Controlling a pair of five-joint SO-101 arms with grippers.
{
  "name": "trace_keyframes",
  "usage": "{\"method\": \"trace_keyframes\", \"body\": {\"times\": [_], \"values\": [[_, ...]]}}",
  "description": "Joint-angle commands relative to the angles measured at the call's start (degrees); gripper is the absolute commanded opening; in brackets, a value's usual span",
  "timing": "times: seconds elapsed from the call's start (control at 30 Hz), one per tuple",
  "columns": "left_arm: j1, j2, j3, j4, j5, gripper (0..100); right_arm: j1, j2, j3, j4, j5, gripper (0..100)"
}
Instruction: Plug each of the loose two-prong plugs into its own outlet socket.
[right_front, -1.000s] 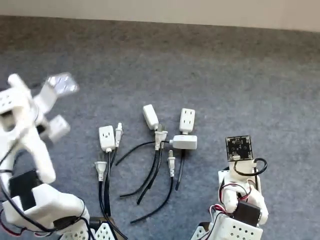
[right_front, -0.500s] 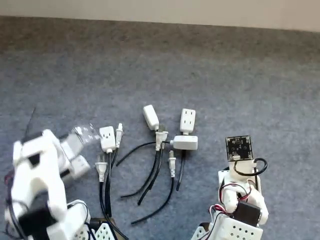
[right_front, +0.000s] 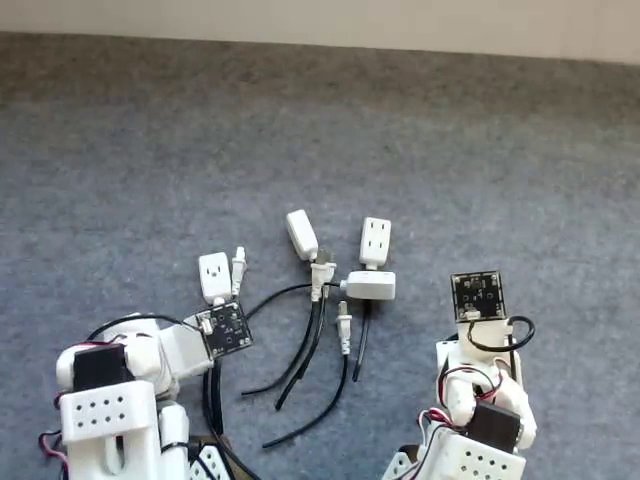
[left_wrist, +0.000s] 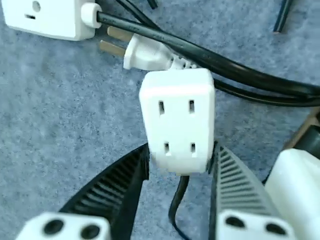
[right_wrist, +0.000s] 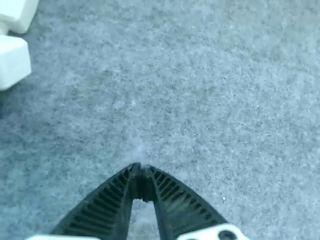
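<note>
The left fingers (left_wrist: 125, 180) are spread wide to either side of a white two-outlet socket block (left_wrist: 177, 120). Their ribbed black pads flank the end of the block where its black cord (left_wrist: 176, 202) leaves. Whether the pads actually press on the block cannot be told. The block lies face up on the grey carpeted surface (left_wrist: 60, 115). Just past its far end lies a loose white two-prong plug (left_wrist: 147, 55), its brass prongs bare and pointing away from the block. Thick black cords (left_wrist: 240, 75) run beside the plug, and a second socket block (left_wrist: 45, 17) lies farther off.

The right fingers (right_wrist: 170, 200) are closed, tips together, over bare carpet, with two white blocks (right_wrist: 12, 60) well apart from them.

From above, the left arm (right_front: 110, 400) is folded low at the near edge, and its wrist camera board (right_front: 225, 330) is just beside the leftmost socket and plug. The right arm (right_front: 480, 410) is folded at the near right. Between the arms lie three more socket blocks (right_front: 300, 235) (right_front: 374, 240) (right_front: 368, 285) and two more plugs (right_front: 320, 272) (right_front: 342, 322), none of them plugged in.
</note>
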Motion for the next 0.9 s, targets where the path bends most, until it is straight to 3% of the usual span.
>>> {"method": "trace_keyframes", "body": {"times": [0.0,0.23,0.4,0.57,0.73,0.87], "values": [[0.8,0.5,0.1,4.0,-3.7,22,0.5,-0.4,8.6,0.6,1.8,0.6],[0.5,9.7,-4.3,4.0,-3.7,20,0.5,-0.4,8.6,0.7,1.8,0.6],[-1.4,15.9,-14.9,2.7,-1.1,21,0.5,-0.4,8.6,0.7,1.8,0.6],[1.3,28.6,-25.7,-4.2,13.0,21,0.5,-0.4,8.6,0.7,1.8,0.6],[9.5,47.2,-42.2,-4.0,32.5,21,0.5,-0.4,8.6,0.7,1.8,0.6],[16.4,58.4,-52.0,-4.0,42.5,21,0.5,-0.4,8.6,0.7,1.8,0.6]]}}
